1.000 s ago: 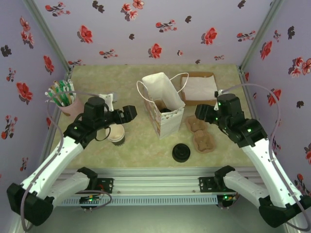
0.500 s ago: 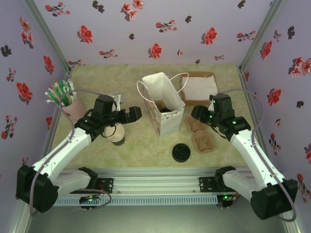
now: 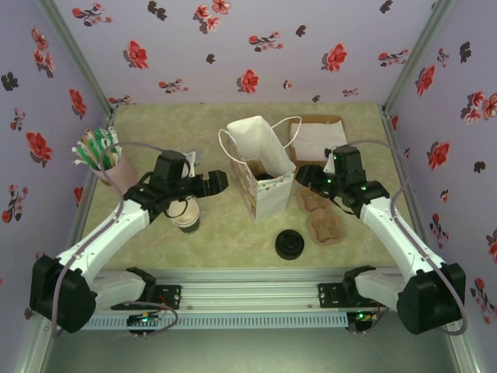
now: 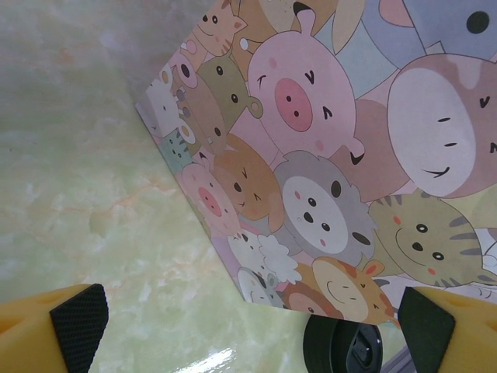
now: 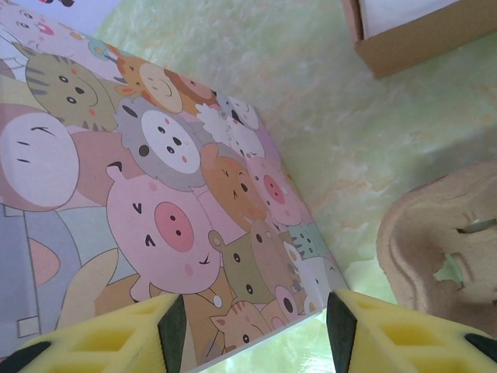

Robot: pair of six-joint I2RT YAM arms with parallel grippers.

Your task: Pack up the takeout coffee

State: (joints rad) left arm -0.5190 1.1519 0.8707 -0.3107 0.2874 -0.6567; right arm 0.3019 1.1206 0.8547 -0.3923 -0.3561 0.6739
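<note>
Takeout coffee (image 3: 265, 177) in bag (image 3: 272, 200); left tool (image 3: 218, 183), right tool (image 3: 304, 176), both apart, edged nearer.

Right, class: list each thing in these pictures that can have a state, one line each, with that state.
paper bag, upright, mouth open
takeout coffee, inside the paper bag, lid on
cup stack, upright, lidless
cardboard box, open
left tool, open, empty
right tool, open, empty
</note>
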